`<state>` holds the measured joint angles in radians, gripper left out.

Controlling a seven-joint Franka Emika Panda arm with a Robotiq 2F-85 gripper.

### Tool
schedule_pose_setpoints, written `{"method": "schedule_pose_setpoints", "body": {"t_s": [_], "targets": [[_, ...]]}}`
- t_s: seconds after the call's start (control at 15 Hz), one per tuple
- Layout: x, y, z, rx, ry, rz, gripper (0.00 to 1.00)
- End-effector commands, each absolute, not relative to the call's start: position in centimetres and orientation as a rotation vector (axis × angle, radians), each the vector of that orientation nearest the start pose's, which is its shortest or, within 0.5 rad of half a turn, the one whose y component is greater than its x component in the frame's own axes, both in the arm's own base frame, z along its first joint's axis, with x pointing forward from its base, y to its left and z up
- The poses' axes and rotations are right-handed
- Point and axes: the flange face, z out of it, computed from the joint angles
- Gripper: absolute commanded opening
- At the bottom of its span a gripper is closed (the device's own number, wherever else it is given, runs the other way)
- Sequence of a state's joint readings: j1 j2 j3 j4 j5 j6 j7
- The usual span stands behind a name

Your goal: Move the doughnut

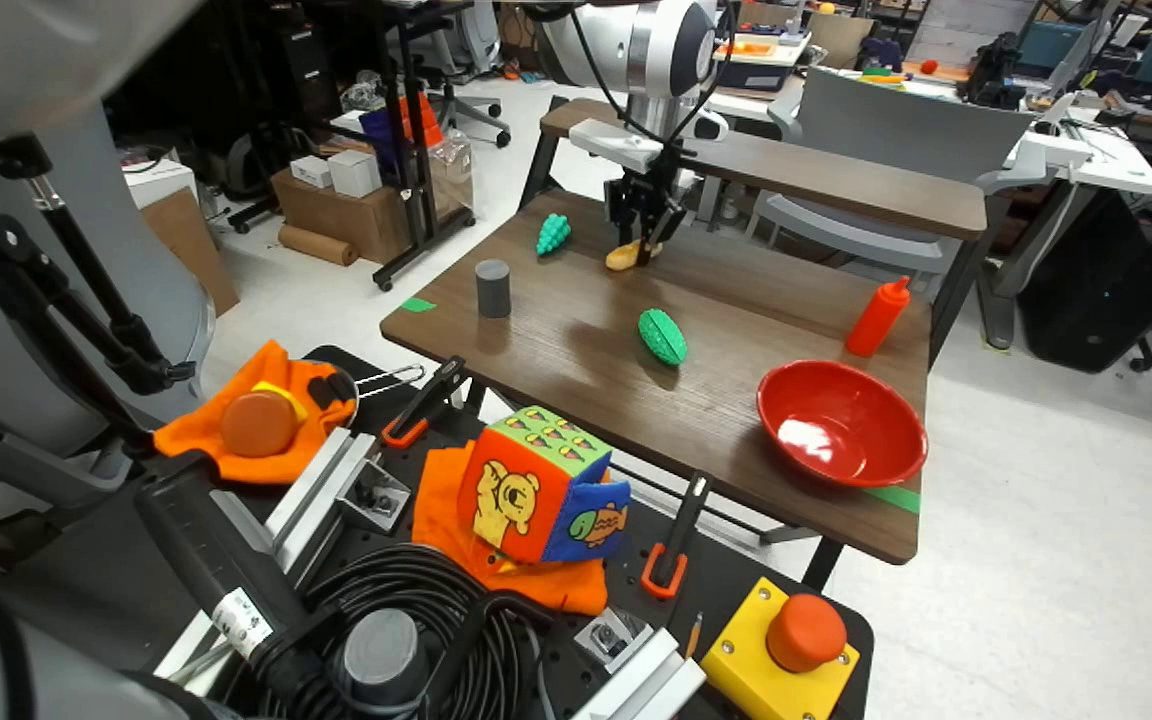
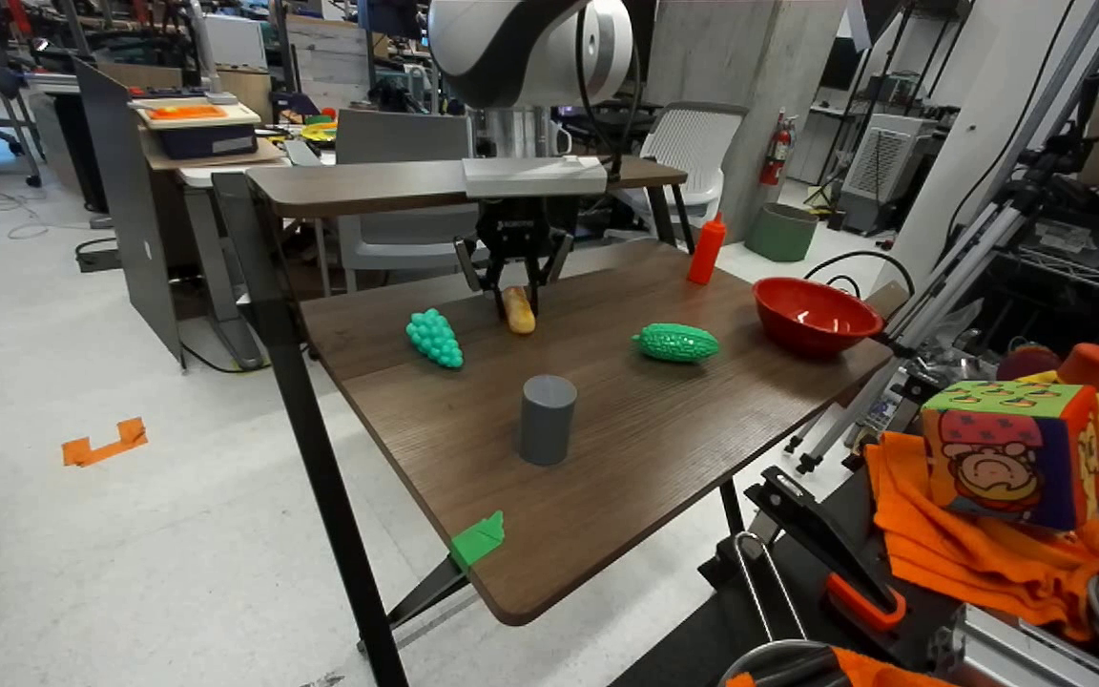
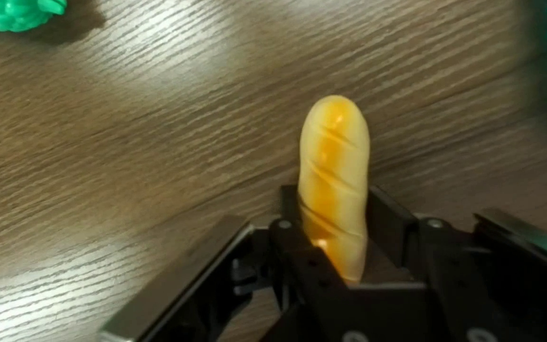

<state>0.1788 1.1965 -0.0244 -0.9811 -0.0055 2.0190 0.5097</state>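
Note:
The doughnut is an elongated yellow-orange toy piece with slanting grooves, like a small loaf. It shows in both exterior views (image 1: 623,257) (image 2: 519,319) and in the wrist view (image 3: 334,161). My gripper (image 3: 333,202) points down at the far part of the table, with one finger on each long side of the doughnut. The fingers look shut on it, both pads against its sides. The gripper also shows in both exterior views (image 1: 639,246) (image 2: 517,303). The doughnut's near end is partly hidden by a finger in the wrist view. I cannot tell whether it touches the table.
A green grape-like bunch (image 2: 434,339) lies near the doughnut. A dark grey cylinder (image 2: 548,420) stands upright. A green cob-like piece (image 1: 662,337) lies mid-table. A red bowl (image 1: 866,400) and red bottle (image 1: 878,317) stand at one end. A raised shelf (image 1: 816,170) runs behind the gripper.

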Motion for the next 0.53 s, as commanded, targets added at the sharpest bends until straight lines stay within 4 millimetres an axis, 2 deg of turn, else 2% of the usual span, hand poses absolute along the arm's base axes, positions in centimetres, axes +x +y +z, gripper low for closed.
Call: {"method": "schedule_pose_setpoints", "body": {"t_s": [0.0,0.2,0.47], "targets": [[74.5,13.0,12.0,-3.161,0.471,0.233,0.14],[73.3,13.5,13.8,-3.154,0.302,0.263,0.14],[70.2,12.5,15.6,-3.171,-0.007,0.342,0.14]]}}
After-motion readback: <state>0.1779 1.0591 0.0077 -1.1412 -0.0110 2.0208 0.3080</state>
